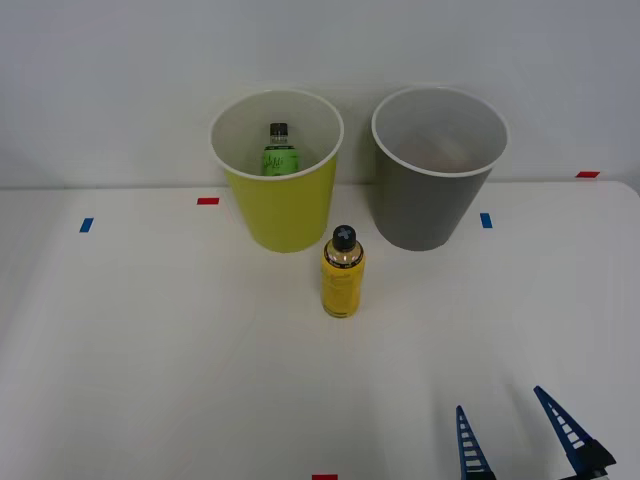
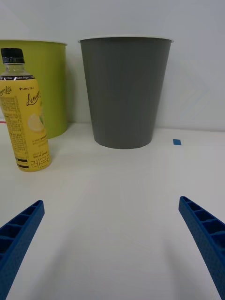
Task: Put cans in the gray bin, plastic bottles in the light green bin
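A yellow plastic bottle [image 1: 343, 273] [image 2: 25, 115] with a black cap stands upright on the white table, just in front of the gap between the two bins. The light green bin [image 1: 279, 172] [image 2: 48, 84] stands at the back left and holds a green-labelled bottle [image 1: 280, 152] upright inside. To its right stands the gray bin [image 1: 436, 170] [image 2: 123, 89]; I see no cans in it from here. My right gripper [image 1: 505, 430] [image 2: 110, 243] hovers open near the table's front right, well short of the yellow bottle, with nothing between its blue fingers [image 2: 206, 234].
Small blue tape marks [image 1: 86, 225] [image 1: 486, 220] [image 2: 176, 142] and red tape marks [image 1: 208, 201] [image 1: 587, 174] [image 1: 324, 477] dot the white table [image 1: 160, 340]. A pale wall rises right behind the bins.
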Robot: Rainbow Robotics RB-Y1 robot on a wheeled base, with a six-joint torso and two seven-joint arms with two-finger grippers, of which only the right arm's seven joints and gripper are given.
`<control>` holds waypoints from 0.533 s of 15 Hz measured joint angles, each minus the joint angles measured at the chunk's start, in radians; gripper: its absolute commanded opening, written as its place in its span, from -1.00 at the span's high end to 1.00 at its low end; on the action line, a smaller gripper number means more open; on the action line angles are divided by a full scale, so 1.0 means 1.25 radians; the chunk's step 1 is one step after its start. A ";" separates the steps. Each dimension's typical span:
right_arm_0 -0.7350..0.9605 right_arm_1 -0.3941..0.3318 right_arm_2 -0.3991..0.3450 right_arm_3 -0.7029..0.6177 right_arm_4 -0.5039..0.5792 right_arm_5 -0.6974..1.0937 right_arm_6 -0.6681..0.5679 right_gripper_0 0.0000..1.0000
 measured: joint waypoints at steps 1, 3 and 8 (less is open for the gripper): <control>0.000 0.000 0.000 0.000 0.000 0.000 0.000 -1.00; 0.000 0.000 0.000 0.000 0.000 0.000 0.000 -1.00; 0.000 0.000 0.000 0.000 0.000 0.000 0.000 -1.00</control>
